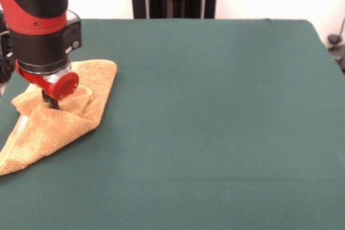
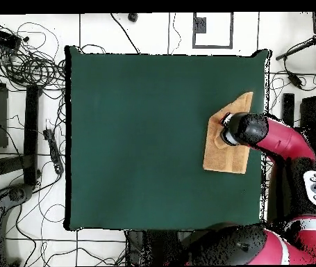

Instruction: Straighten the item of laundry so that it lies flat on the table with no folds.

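Green table [image 1: 215, 133], folded towel [image 1: 59, 117] at edge, jaws' state unclear, cables [image 2: 28, 62] overhead only

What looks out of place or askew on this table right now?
The golden-tan terry-cloth towel is folded over itself into a rumpled wedge, lying near one edge of the dark green cloth-covered table rather than spread flat. The red and black arm's claw presses into its folds. Nothing looks spilled or damaged.
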Motion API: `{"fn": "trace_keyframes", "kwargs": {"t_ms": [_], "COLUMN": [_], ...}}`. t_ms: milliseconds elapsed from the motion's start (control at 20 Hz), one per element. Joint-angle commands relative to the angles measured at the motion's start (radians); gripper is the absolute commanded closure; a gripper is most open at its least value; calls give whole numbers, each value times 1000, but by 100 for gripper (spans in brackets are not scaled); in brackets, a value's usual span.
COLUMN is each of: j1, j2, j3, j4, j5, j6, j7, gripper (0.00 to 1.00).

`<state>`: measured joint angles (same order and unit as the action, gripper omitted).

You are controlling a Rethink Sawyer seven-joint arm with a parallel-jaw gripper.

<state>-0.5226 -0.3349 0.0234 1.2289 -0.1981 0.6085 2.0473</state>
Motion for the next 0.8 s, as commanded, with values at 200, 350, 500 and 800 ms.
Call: {"fn": "trace_keyframes", "kwargs": {"t_ms": [200, 350, 500, 800], "j1": [-6, -5, 0, -1], "j2": [21, 31, 42, 35], "j3": [129, 135, 131, 131], "j4": [26, 20, 8, 14], "j5": [-48, -37, -37, -51], "j6": [139, 134, 137, 157], "j7": [-184, -157, -145, -160], "gripper": [100, 100, 100, 100]}}
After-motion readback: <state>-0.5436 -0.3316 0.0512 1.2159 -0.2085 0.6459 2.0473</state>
